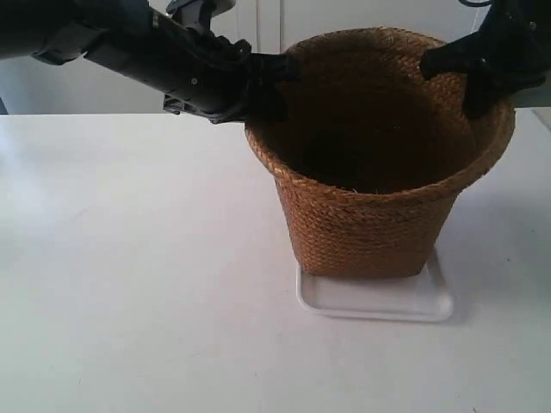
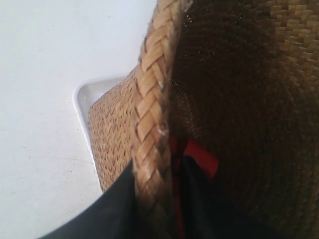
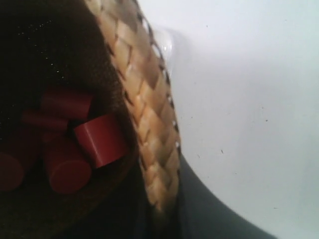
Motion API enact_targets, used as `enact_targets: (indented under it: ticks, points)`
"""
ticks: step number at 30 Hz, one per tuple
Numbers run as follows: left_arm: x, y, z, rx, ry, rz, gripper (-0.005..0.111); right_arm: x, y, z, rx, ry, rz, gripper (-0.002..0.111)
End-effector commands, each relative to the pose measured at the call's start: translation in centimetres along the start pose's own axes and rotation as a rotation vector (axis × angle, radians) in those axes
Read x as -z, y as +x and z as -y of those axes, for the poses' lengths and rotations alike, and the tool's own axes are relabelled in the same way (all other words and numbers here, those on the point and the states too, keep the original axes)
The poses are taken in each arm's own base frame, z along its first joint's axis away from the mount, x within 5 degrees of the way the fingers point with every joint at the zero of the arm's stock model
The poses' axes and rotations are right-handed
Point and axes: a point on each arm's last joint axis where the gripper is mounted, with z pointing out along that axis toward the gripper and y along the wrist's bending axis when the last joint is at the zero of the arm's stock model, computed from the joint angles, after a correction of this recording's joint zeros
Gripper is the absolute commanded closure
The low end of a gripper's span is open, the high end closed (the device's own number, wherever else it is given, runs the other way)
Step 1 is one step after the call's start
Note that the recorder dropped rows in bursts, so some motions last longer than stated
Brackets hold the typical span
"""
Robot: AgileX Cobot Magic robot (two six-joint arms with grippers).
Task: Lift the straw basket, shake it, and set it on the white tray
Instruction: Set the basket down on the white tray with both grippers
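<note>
Exterior view, starting at its left: a black arm (image 1: 164,56) reaches in above the white tabletop (image 1: 129,258) and meets the rim of the straw basket (image 1: 370,224). The basket stands upright with its base on the white tray (image 1: 430,308), which shows only as a pale lip under the front and right of the base. From this, the setting-down looks nearly done.

At the view's right, a second arm (image 1: 508,43) comes down onto the opposite side of the rim. Two holds facing each other would carry such a wide, soft-walled basket level.

Left wrist view: the left pincer (image 2: 159,209) straddles the braided rim, one dark finger outside and one inside. I cannot tell whether it pinches the straw or only flanks it.

Right wrist view: the right pincer (image 3: 162,219) is clenched on the rim, grasping the basket. Red cylinders (image 3: 99,139) lie jumbled in the bottom, probably the load the shake was meant to stir.
</note>
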Motion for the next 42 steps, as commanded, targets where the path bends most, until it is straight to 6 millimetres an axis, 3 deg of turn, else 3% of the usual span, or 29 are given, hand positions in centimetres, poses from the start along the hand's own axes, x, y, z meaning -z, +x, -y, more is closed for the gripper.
enact_targets:
  ticks: [1, 29, 42]
  points:
    - [0.8, -0.8, 0.9, -0.016, 0.024, 0.044, 0.076, 1.0, 0.2, 0.8, 0.029, 0.053, 0.03, 0.108]
    - [0.8, -0.9, 0.9, -0.043, 0.019, 0.061, 0.076, 1.4, 0.3, 0.6, -0.073, 0.023, 0.04, 0.108]
    - [0.8, -0.8, 0.8, -0.091, 0.011, 0.045, 0.076, -0.4, 1.5, 0.7, -0.066, 0.047, -0.034, 0.108]
